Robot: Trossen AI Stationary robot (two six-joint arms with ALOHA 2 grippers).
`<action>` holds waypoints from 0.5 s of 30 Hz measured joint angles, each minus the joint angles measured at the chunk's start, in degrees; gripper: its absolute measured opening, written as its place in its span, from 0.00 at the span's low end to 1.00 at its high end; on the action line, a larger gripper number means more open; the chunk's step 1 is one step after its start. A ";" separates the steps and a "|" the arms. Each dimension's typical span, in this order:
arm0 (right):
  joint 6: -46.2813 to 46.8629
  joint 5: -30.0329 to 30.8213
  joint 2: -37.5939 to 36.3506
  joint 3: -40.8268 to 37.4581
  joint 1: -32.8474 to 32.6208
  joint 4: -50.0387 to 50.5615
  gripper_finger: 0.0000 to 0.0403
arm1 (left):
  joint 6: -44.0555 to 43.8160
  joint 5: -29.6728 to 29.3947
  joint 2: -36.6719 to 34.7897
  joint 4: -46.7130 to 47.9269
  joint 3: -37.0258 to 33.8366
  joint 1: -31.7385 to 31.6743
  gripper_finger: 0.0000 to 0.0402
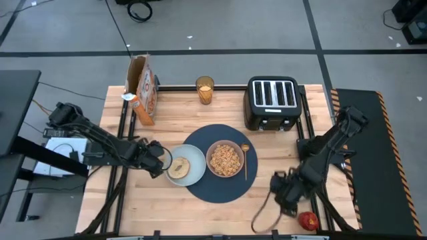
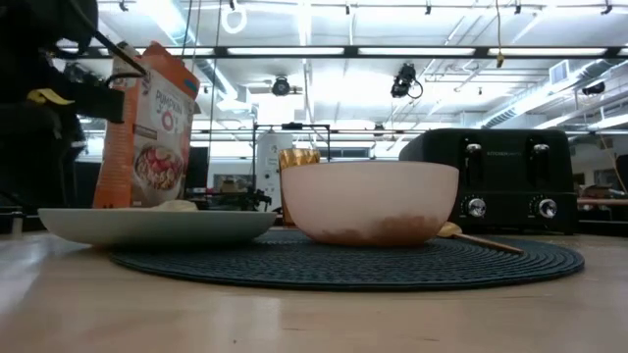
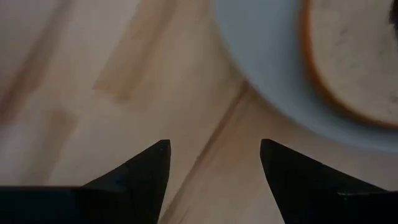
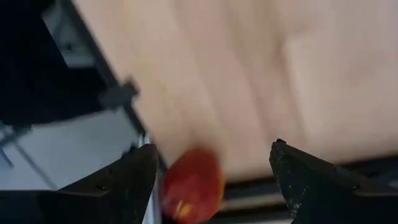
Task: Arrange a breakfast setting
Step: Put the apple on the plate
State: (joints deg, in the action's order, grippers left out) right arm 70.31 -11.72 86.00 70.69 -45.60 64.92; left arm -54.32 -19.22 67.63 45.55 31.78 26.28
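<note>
A dark-blue round mat lies mid-table. On it stand a pinkish bowl of cereal and a gold spoon. A pale blue-green plate with a bagel half rests on the mat's left edge. An amber juice glass stands at the far edge. A red apple lies at the near right corner. My left gripper is open and empty just left of the plate. My right gripper is open and empty above the table, left of the apple.
A black four-slot toaster stands at the far right. A brown-and-orange cereal box stands at the far left. A cable loops from my right gripper near the front edge. Bare wood lies at the near left.
</note>
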 joint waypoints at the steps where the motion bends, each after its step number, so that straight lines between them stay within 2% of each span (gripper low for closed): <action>1: 0.85 -1.62 1.85 1.15 -0.91 0.32 0.78 | 0.82 0.00 0.40 -2.70 -0.93 0.00 0.63; 9: 8.21 -11.44 15.63 16.63 -9.01 10.90 0.78 | 2.56 -2.62 0.86 -6.50 -1.38 0.00 0.63; 13: 14.52 -14.90 18.72 18.34 -12.86 11.41 0.83 | 5.49 -2.67 0.86 -10.43 -1.25 0.00 0.63; 15: 16.87 -16.48 19.58 18.28 -13.93 11.48 0.83 | 5.46 -1.80 0.86 -8.38 -0.21 0.00 0.63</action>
State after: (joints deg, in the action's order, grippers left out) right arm 87.18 -28.20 105.58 88.97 -59.54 76.40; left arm -48.86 -21.02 68.49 37.17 31.57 26.28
